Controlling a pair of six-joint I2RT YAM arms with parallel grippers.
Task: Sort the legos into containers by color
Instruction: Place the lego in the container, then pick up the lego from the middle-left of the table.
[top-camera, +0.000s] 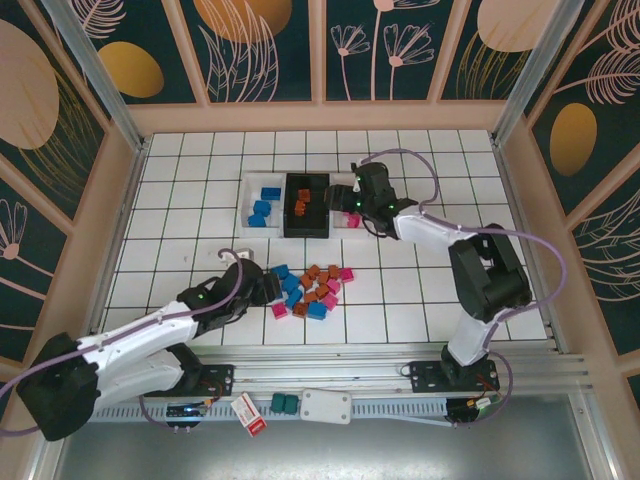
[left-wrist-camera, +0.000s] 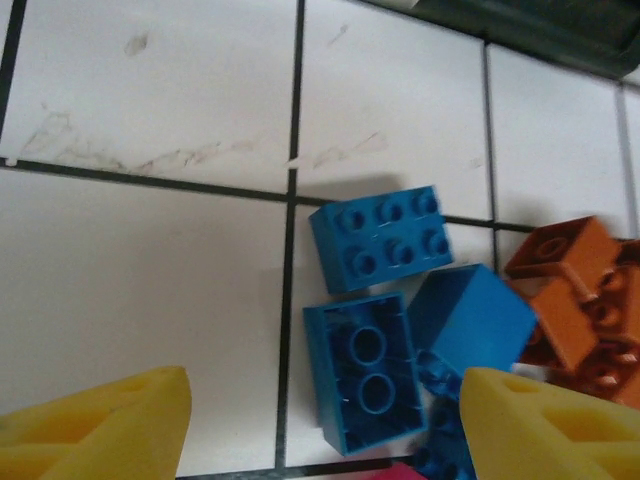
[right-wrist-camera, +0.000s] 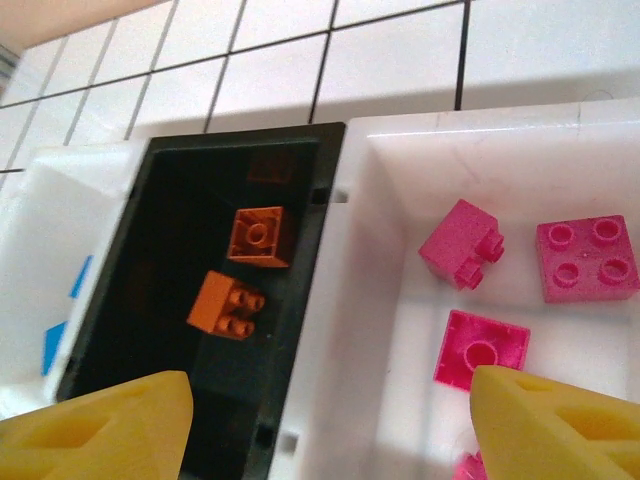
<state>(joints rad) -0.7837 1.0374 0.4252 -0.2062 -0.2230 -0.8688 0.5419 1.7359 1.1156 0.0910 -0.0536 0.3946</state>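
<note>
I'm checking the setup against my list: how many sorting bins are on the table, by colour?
White bins: 2
Black bin: 1
Total: 3

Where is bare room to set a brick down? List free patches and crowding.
Free: tiles left of the left white bin, the far row behind the black bin, tiles right of the loose pile. Crowded: the pile, left gripper at it; right gripper over the right white bin.
</note>
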